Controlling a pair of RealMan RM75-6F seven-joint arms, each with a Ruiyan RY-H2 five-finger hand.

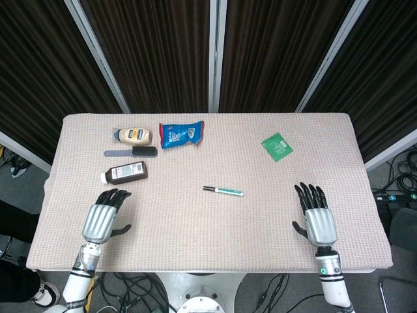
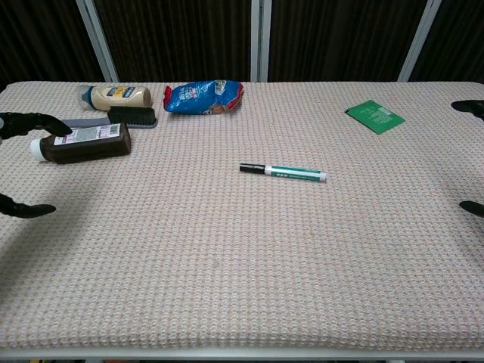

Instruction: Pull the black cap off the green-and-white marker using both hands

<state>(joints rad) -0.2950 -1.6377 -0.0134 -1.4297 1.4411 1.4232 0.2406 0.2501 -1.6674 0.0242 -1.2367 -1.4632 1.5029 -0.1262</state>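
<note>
Green-and-white marker [image 1: 223, 190] lying flat near the middle of the cloth-covered surface [image 1: 195, 241], its black cap [image 1: 208, 188] still fitted at the end toward the robot's left. Left hand [image 1: 104, 216] and right hand [image 1: 316, 214] rest well apart from it near the front edge, fingers extended and spread, holding nothing. At rear left: brown bottle [image 1: 125, 173], brush [image 1: 131, 152], pale squeeze bottle [image 1: 135, 135], blue snack bag [image 1: 182, 135]; at rear right, green packet [image 1: 277, 145].

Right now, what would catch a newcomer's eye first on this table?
The marker lies alone mid-table, black cap pointing toward the robot's left. A cluster sits at the far left: brown bottle, brush, mayo bottle, blue bag. Both hands, left and right, rest open near the front corners.
</note>
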